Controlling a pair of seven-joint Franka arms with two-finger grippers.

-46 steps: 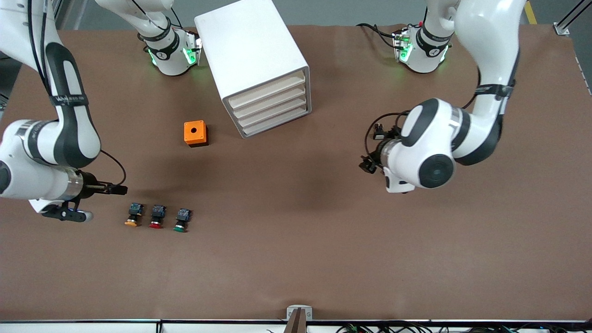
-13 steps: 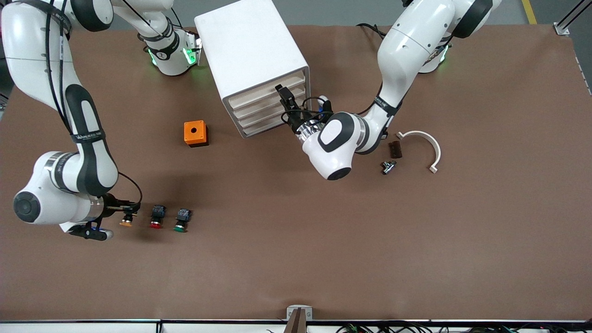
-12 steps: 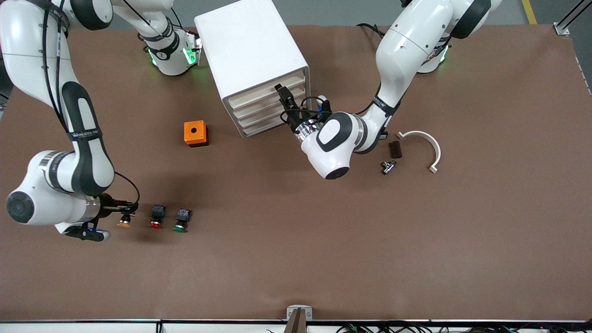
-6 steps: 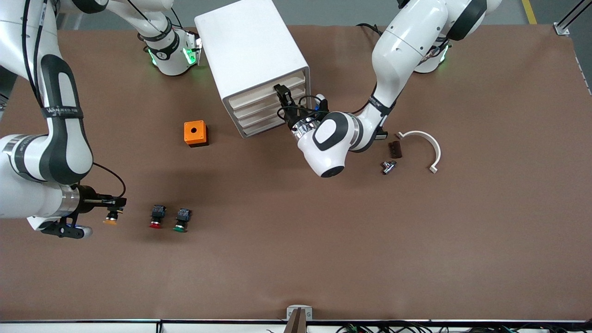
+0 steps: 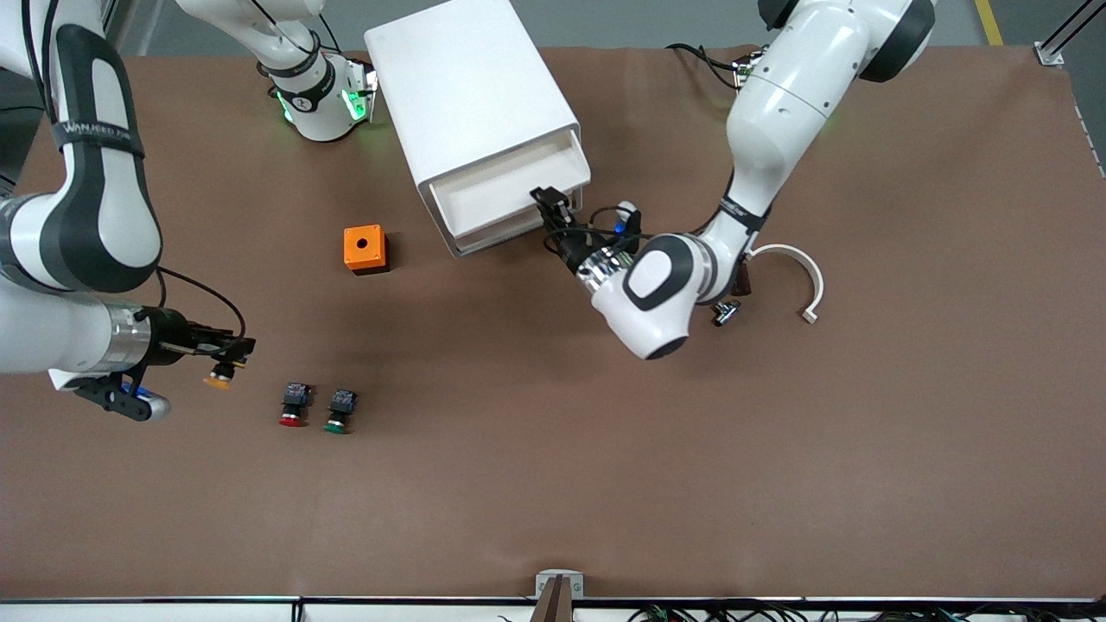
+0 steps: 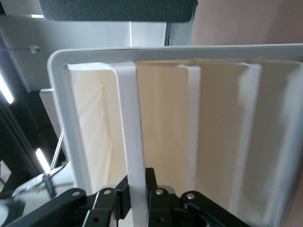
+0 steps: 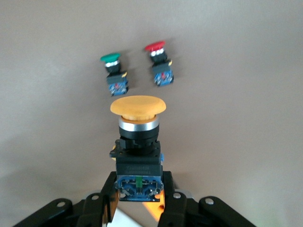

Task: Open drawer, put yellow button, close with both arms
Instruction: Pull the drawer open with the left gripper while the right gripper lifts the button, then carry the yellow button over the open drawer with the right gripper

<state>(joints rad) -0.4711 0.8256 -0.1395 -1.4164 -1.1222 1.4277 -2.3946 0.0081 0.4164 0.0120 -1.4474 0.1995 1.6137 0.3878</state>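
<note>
The white cabinet (image 5: 467,95) stands at the robots' edge of the table. Its top drawer (image 5: 510,186) is pulled part way out, a shallow white tray with a cream front. My left gripper (image 5: 550,205) is shut on the drawer's front lip (image 6: 132,142). My right gripper (image 5: 232,352) is shut on the yellow button (image 5: 218,377) and holds it above the table at the right arm's end. In the right wrist view its yellow cap (image 7: 138,106) points away from the fingers and its blue rear block (image 7: 138,185) sits between them.
A red-capped button (image 5: 294,406) and a green-capped button (image 5: 340,410) lie side by side on the table. An orange box (image 5: 365,249) with a hole sits beside the cabinet. A white curved piece (image 5: 813,269) and small dark parts (image 5: 730,298) lie toward the left arm's end.
The left gripper has pulled the top drawer out from the cabinet. The right gripper closed on the yellow button, lifted it off the table and moved it away from the red and green ones.
</note>
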